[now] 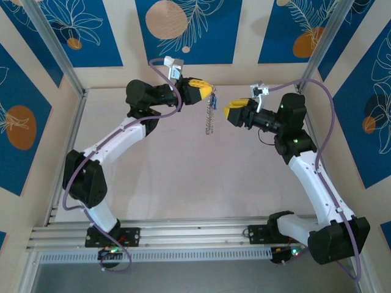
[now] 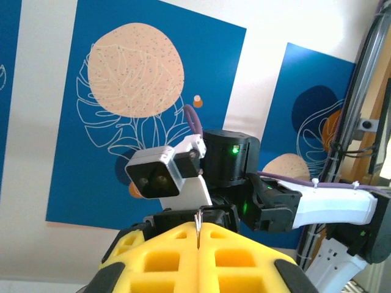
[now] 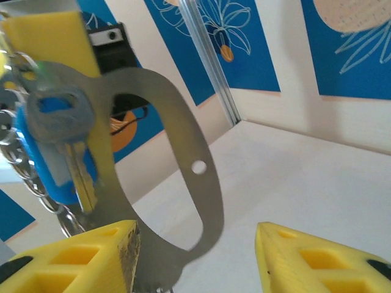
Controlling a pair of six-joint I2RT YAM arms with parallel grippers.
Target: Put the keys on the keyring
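The left gripper [image 2: 198, 229] holds the keyring [image 3: 208, 195] high in the air. Its two yellow fingers are pressed tight together on the top edge of the keyring, and a thin bit of metal pokes out between them. I think it holds the keyring up like this so the big hole hangs free and the other arm can get at it.

The key [image 3: 36, 152] has a grey head and a short pale blade. It hangs right beside the keyring, on the side away from the big hole, and it touches the keyring. A silver chain [image 1: 210, 119] hangs down below the keyring. The key looks like it is already hooked on with the chain, but I cannot tell for sure.

The right gripper [image 1: 227, 112] is just beside the keyring, low down. Its fingers are wide apart and they grip nothing. The bottom of the keyring dips near one finger. I think it is opening to take hold of the key or the keyring.

Well below the keyring is the table [image 1: 183, 183]. It is flat and pale pink. Behind the keyring are cream walls with blue posters [image 1: 183, 30] that show leaves and orange circles. Shiny metal posts [image 3: 208, 61] stand in the corners behind the keyring.
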